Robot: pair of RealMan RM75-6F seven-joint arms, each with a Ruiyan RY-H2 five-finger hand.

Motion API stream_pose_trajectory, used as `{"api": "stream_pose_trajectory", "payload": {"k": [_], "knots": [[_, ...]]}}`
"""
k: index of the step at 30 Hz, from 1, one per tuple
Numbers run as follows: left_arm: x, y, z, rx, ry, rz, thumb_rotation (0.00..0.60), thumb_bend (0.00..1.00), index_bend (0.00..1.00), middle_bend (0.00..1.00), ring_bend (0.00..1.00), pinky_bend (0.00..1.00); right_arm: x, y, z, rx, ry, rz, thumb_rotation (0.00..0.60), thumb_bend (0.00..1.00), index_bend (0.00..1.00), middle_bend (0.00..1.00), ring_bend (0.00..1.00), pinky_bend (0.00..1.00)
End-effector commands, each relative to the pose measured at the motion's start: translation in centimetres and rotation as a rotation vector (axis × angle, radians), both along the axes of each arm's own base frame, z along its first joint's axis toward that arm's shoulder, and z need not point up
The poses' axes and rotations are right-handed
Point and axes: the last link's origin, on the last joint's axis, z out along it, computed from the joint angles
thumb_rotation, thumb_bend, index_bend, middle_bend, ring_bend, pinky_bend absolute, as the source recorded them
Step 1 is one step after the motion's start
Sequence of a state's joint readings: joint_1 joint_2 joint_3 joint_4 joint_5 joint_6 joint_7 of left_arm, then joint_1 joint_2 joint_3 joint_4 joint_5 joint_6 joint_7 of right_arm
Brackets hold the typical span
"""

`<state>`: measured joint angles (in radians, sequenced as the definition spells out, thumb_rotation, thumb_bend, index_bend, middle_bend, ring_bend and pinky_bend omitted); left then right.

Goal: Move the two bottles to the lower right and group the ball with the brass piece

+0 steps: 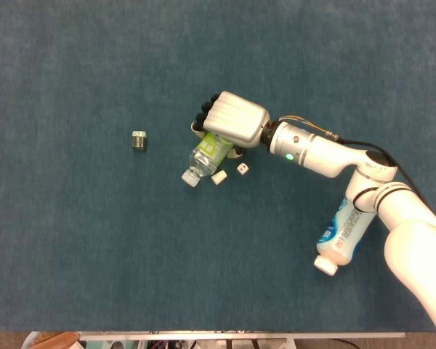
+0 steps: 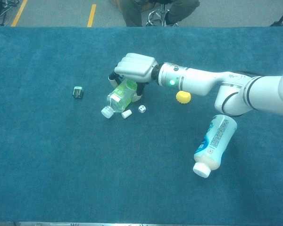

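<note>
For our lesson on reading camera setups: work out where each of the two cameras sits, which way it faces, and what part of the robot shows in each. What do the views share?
Head view: sits high, looks almost straight down on the blue table; the right arm enters from the lower right, right hand over the green bottle.
Chest view: sits lower, looks forward and down across the table to the floor beyond; the right arm enters from the right.
Shared: right hand, green bottle, white bottle, brass piece, die. The yellow ball shows only in the chest view.

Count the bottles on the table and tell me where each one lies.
2. The green bottle lies near the middle, under the right robot hand. The blue bottle lies on its side at the lower right. None seems hidden.
</note>
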<state>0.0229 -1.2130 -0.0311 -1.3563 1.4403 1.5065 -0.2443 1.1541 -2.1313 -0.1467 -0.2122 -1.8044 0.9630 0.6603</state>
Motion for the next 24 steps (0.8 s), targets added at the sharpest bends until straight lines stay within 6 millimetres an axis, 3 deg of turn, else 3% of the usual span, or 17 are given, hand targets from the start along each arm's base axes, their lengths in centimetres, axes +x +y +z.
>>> {"api": "stream_pose_trajectory", "payload": {"k": [1,8,24], "knots": [[0.0,0.0,0.0,0.001,-0.001,0.001,0.600,0.02,0.30,0.17,0.15,0.41,-0.2,0.0,0.0,-0.004,0.001,-0.005,0.600,0.00,0.65,0.56,0.44,0.50],[-0.1,0.0,0.0,0.004,-0.004,0.006,0.600,0.02,0.30,0.17,0.15,0.41,-0.7,-0.1,0.2,-0.021,-0.017,-0.031,0.600,0.00,0.72,0.62,0.50,0.54],[0.0,0.1,-0.1,0.005,0.001,0.009,0.600,0.02,0.30,0.17,0.15,0.41,-1.8,-0.7,2.9,-0.050,-0.163,-0.083,0.600,0.01,0.74,0.65,0.53,0.57]]}}
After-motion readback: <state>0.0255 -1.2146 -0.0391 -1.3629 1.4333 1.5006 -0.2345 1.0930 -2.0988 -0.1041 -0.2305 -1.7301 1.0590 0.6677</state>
